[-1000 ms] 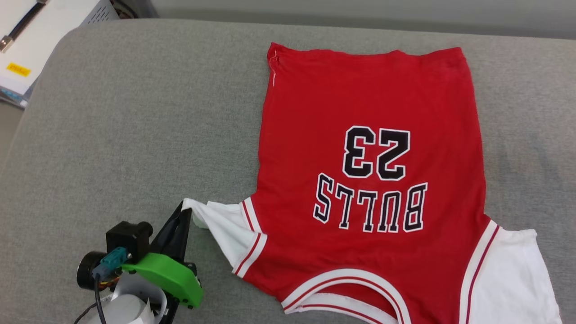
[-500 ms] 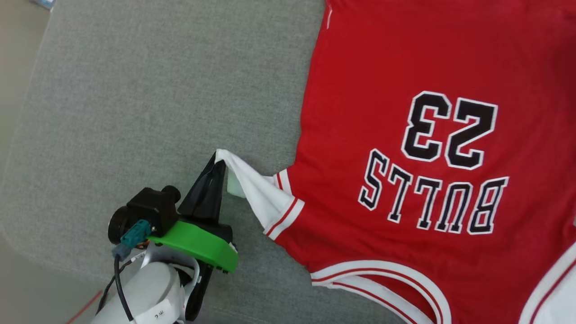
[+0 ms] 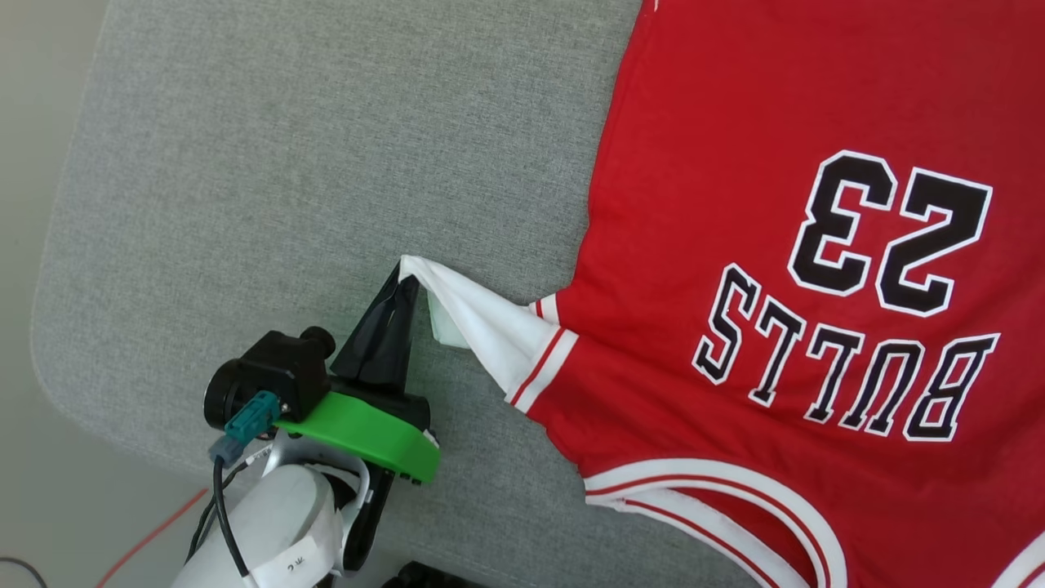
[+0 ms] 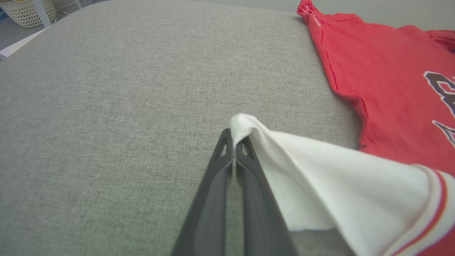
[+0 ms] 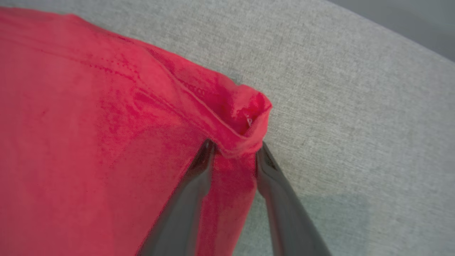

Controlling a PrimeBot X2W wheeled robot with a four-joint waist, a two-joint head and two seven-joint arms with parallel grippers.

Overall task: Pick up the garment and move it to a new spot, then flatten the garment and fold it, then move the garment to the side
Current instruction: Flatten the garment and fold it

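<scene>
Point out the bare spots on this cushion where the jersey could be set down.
Free: the broad bare grey cushion left of the garment, bordered by the cushion's rounded left edge and the left gripper pinching the white sleeve. Crowded: the right side, under the red body.

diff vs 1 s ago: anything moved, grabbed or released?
Mostly the head camera moved: the whole picture slid right and nearer. The left tool stays shut on the tip of the white sleeve, which looks drawn into a tighter peak above the grey cushion. The garment body lies flat as before. The right tool straddles a red hem corner; no earlier view to compare.
</scene>
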